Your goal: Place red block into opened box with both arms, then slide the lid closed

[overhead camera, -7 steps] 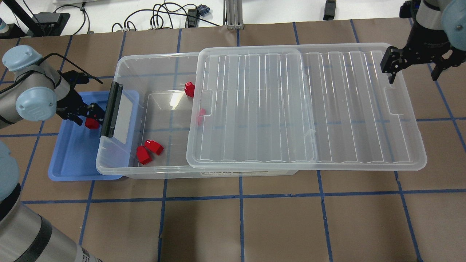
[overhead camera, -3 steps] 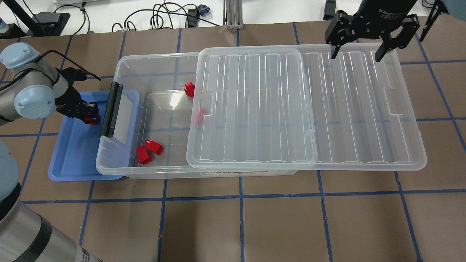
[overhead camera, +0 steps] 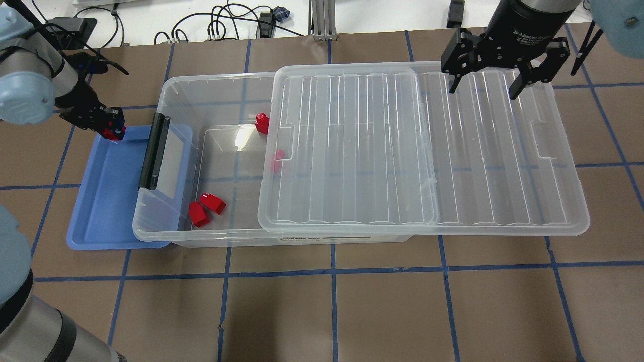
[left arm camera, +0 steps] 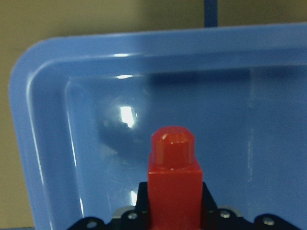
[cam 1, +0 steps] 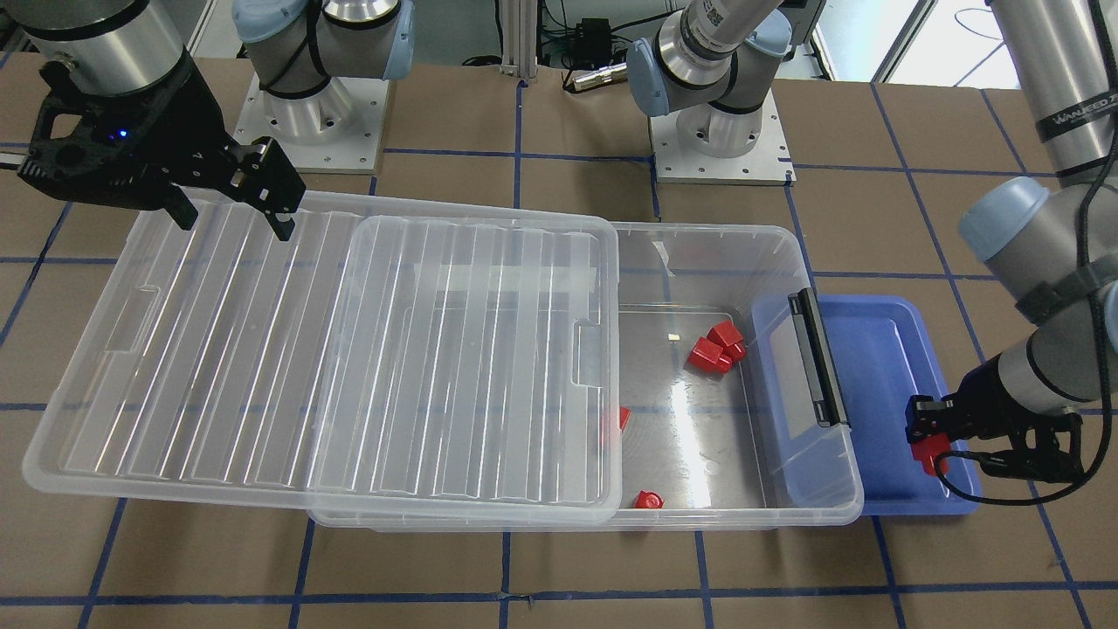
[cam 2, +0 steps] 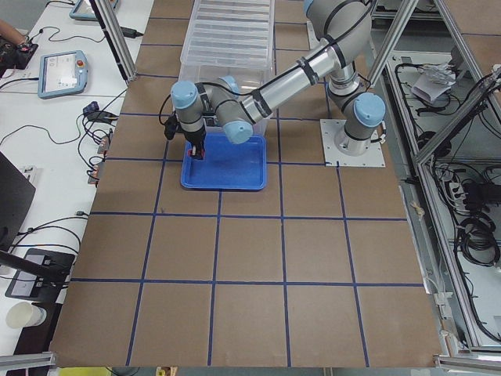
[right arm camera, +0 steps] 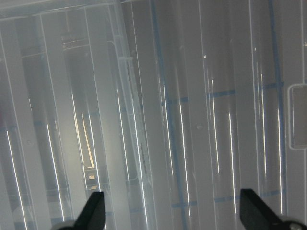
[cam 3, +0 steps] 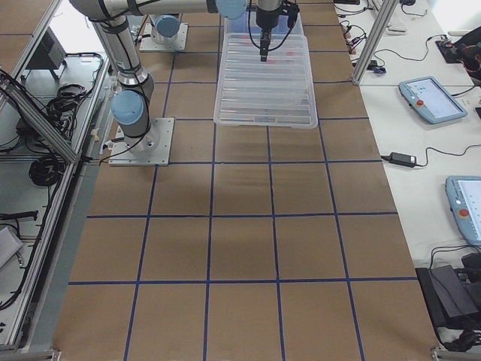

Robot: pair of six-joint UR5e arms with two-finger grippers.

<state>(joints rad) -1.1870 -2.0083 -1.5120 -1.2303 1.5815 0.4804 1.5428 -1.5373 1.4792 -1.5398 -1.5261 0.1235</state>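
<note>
The left gripper [overhead camera: 112,124] is clamped on the red block [overhead camera: 111,133], over the far corner of the blue tray [overhead camera: 100,221] — outside the box [overhead camera: 211,83]. The right gripper [overhead camera: 483,86] hangs wide open, holding nothing, above the lid [overhead camera: 478,166], which half covers the box.

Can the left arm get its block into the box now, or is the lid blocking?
Probably yes. The lid covers only the box's right part; the end by the latch bar lies open, near the left claw, which holds the red block over the blue tray.
</note>
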